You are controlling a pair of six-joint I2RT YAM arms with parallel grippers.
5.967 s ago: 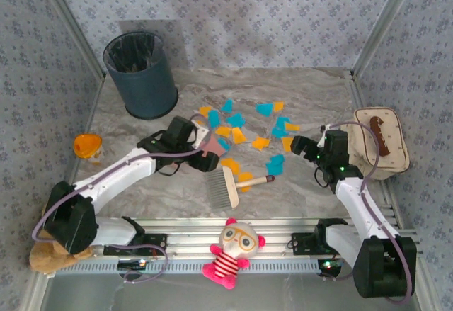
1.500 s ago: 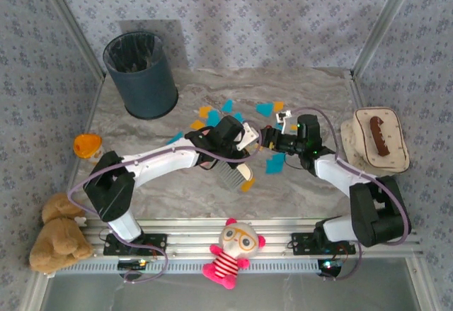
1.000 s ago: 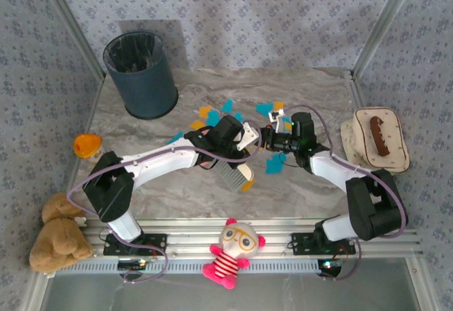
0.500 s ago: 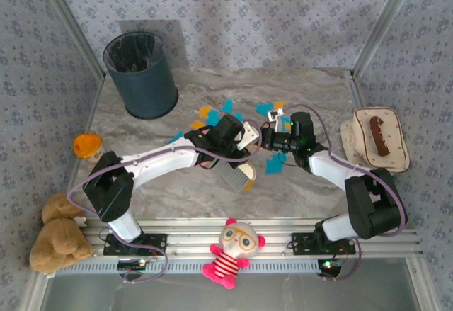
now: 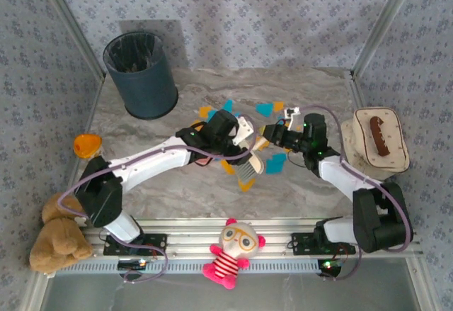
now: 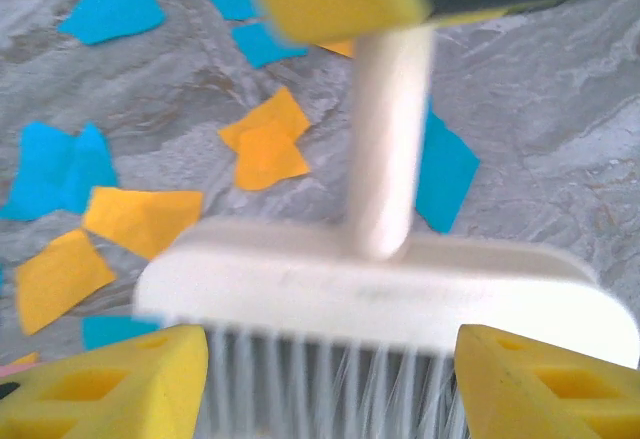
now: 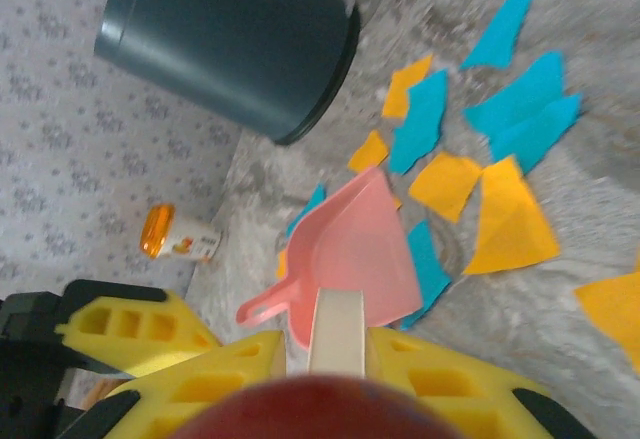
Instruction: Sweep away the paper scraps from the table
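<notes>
A striped plush doll (image 5: 232,251) lies on the silver rail at the near edge of the tabletop (image 5: 318,95). A brown teddy bear (image 5: 53,236) sits just past the near-left corner. Both arms reach from that edge toward the middle, where they meet over a cream brush (image 5: 249,168).

The right tool (image 7: 338,347) is clamped on the brush's handle. In the right wrist view the cream handle runs straight out between its yellow fingers (image 7: 440,374). The left tool (image 6: 330,389) has its fingers (image 6: 100,384) apart, one on each side of the bristles. Whether they touch the bristles cannot be told. In the left wrist view the brush head lies crosswise, and the handle leads away from it to the right tool's yellow pad.

The paper scraps (image 5: 276,162), orange-yellow and cyan, lie on the middle of the tabletop around and beyond both tools. One orange scrap is just nearer than the brush head, and a cyan one lies just beside it under the right arm. The rest spread toward the far edge. A pink dustpan (image 7: 350,254) rests among the scraps ahead of the right tool, its handle pointing toward the left edge.

An orange cup-like toy (image 5: 86,144) stands at the left edge. A cream squarish bag (image 5: 393,151) at the right edge has a brown handle (image 5: 375,132). A dark bin (image 5: 141,74) stands in the far-left corner.
</notes>
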